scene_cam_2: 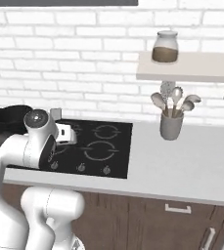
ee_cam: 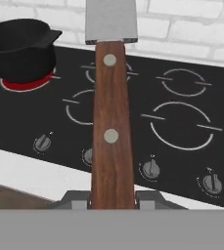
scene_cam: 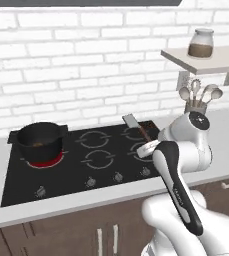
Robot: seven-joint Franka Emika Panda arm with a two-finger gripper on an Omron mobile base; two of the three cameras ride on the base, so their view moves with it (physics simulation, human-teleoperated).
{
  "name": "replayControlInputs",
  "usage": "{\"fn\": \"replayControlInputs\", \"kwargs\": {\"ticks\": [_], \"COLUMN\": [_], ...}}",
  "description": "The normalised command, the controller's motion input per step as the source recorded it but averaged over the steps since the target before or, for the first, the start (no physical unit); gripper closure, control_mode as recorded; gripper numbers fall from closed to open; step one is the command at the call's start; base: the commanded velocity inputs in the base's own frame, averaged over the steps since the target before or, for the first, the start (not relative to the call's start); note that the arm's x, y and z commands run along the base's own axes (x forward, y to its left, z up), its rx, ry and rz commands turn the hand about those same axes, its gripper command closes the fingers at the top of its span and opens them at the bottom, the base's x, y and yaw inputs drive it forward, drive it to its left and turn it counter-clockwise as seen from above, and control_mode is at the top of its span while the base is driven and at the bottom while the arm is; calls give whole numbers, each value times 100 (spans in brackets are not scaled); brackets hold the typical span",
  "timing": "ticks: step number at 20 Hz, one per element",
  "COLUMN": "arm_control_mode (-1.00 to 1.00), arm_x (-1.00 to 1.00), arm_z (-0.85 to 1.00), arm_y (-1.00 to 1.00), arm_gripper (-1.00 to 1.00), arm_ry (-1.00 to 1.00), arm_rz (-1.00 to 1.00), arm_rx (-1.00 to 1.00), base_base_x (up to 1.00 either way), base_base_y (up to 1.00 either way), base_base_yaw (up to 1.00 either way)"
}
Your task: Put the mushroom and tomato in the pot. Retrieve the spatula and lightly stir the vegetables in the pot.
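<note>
Two dark fingertips (ee_cam: 79,199) clamp the brown handle of the spatula (ee_cam: 111,122) from either side, so the gripper (ee_cam: 112,200) is closed on it, blade pointing toward the brick wall. From the left base camera the spatula (scene_cam: 136,125) hangs above the black cooktop (scene_cam: 86,165), near its right burners. Well to the left, the pot (scene_cam: 38,140) sits on a glowing red burner (scene_cam: 48,161), with orange-brown vegetables (scene_cam: 37,145) inside.
</note>
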Motion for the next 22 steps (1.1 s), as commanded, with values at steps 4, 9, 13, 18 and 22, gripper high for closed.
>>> {"fn": "replayControlInputs", "kwargs": {"ticks": [4, 9, 13, 18, 22], "arm_control_mode": [100, 100, 100, 100, 100], "arm_x": [0, 0, 0, 0, 0], "arm_z": [0, 0, 0, 0, 0], "arm_y": [0, 0, 0, 0, 0], "arm_gripper": [100, 100, 100, 100, 100], "arm_ry": [0, 0, 0, 0, 0], "arm_rz": [0, 0, 0, 0, 0], "arm_rx": [0, 0, 0, 0, 0], "base_base_x": [0, 19, 52, 38, -4], "base_base_y": [100, 97, 19, 47, 55], "base_base_yaw": [1, 1, -4, -7, 0]}}
